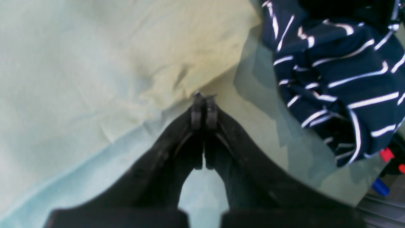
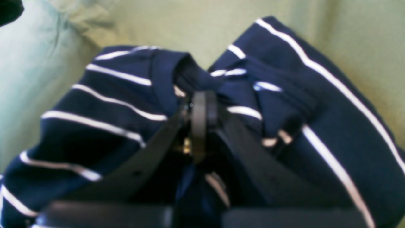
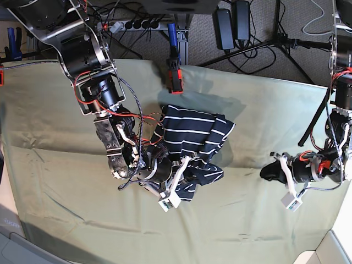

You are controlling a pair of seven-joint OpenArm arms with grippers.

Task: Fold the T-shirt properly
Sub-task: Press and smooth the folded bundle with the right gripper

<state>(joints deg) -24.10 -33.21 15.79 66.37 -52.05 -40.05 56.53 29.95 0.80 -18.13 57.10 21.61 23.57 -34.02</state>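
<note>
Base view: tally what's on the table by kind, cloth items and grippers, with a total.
Striped T-shirt: 1
Pale green cloth covering the table: 1
Grippers: 2, the right gripper shut on the T-shirt, the left gripper shut and holding nothing
Total: 4

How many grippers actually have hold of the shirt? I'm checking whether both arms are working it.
1. The right gripper is shut on the T-shirt, near its bunched lower edge. The left gripper is shut on nothing, over the green cloth, apart from it.
</note>
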